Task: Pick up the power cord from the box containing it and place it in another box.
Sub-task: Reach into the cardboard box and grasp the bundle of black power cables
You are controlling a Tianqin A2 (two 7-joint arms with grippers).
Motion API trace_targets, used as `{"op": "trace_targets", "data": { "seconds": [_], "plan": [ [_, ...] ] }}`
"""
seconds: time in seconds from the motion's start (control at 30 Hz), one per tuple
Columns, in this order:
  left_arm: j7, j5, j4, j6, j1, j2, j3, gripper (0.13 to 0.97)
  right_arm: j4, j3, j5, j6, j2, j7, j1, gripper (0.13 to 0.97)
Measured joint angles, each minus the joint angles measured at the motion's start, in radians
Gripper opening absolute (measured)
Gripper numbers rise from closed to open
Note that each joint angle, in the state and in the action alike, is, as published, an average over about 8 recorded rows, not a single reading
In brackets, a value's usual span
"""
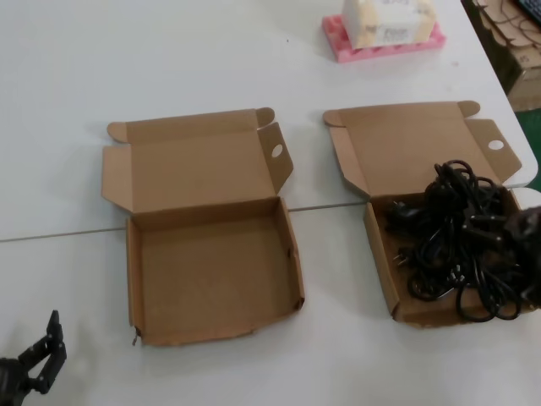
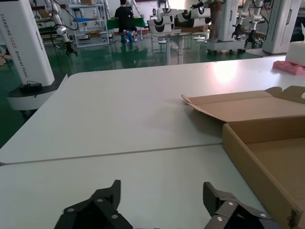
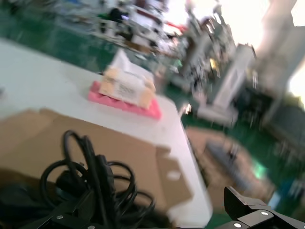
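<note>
Power cord [image 1: 461,241] lies tangled in a black heap of loops and plugs inside the right-hand box [image 1: 385,271], directly under the right hand [image 3: 162,217], which hovers released with fingers spread over the pile. Limp, light and likely to snag, it looks best pinched across a raised bundle of loops rather than a plug. Beside the closing left hand [image 1: 38,359], which hovers over the tabletop [image 1: 76,279], sits the other box [image 1: 135,279], empty.

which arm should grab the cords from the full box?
Right. The right gripper, fingers open, is at the black power cords heaped in the right-hand box. The left gripper hovers at the near left, beside the empty box.
</note>
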Motion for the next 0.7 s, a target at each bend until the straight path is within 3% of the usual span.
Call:
{"op": "trace_targets", "data": {
  "seconds": [0.17, 0.4, 0.53, 0.7],
  "plan": [
    [0.000, 0.000, 0.000, 0.000, 0.000, 0.000, 0.000, 0.601, -0.056, -0.257, -0.112, 0.206, 0.095, 0.000, 0.072, 0.933],
    [0.000, 0.000, 0.000, 0.000, 0.000, 0.000, 0.000, 0.417, -0.077, -0.558, 0.012, 0.378, 0.197, 0.000, 0.170, 0.904],
    [0.000, 0.000, 0.000, 0.000, 0.000, 0.000, 0.000, 0.417, -0.059, -0.622, 0.111, 0.401, 0.231, 0.000, 0.187, 0.858],
    [0.000, 0.000, 0.000, 0.000, 0.000, 0.000, 0.000, 0.323, -0.044, -0.574, 0.184, 0.350, 0.238, 0.000, 0.169, 0.780]
  ]
}}
